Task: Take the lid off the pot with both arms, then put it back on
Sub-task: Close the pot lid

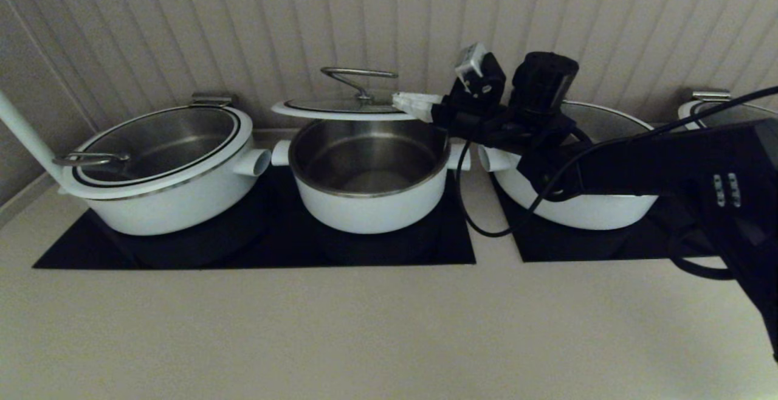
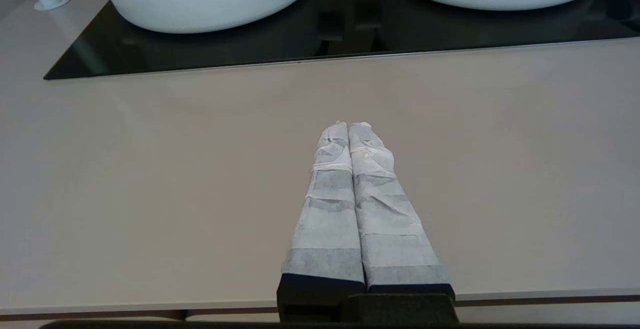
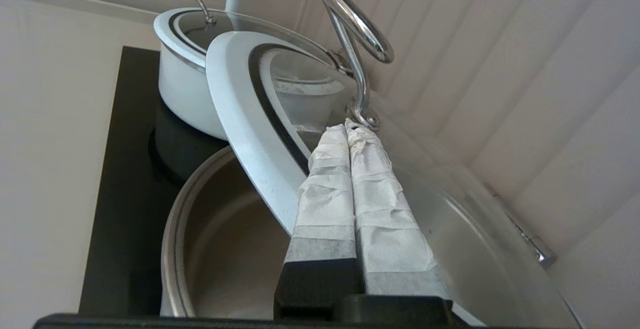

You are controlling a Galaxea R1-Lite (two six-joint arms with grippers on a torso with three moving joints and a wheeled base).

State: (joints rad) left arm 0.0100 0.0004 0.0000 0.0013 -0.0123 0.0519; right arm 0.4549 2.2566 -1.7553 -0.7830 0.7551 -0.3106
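Observation:
The lid (image 1: 343, 108) hangs level just above the open pot (image 1: 371, 205), its steel handle (image 1: 358, 75) on top. My right gripper (image 1: 398, 99) reaches in from the right and is shut on the lid. In the right wrist view its fingers (image 3: 325, 189) lie across the lid (image 3: 240, 109), with the gripper (image 3: 348, 128) tips at the foot of the handle (image 3: 355, 29); the pot's steel inside (image 3: 225, 249) shows below. My left gripper (image 2: 348, 125) is shut and empty over the counter near its front edge, out of the head view.
A wide white pot with its lid (image 1: 164, 169) stands left of the pot. Another wide pot (image 1: 577, 205) stands right, partly behind my right arm. Both black cooktops (image 1: 425, 248) sit on the beige counter. A white pole (image 1: 24, 138) rises far left. The ribbed wall is close behind.

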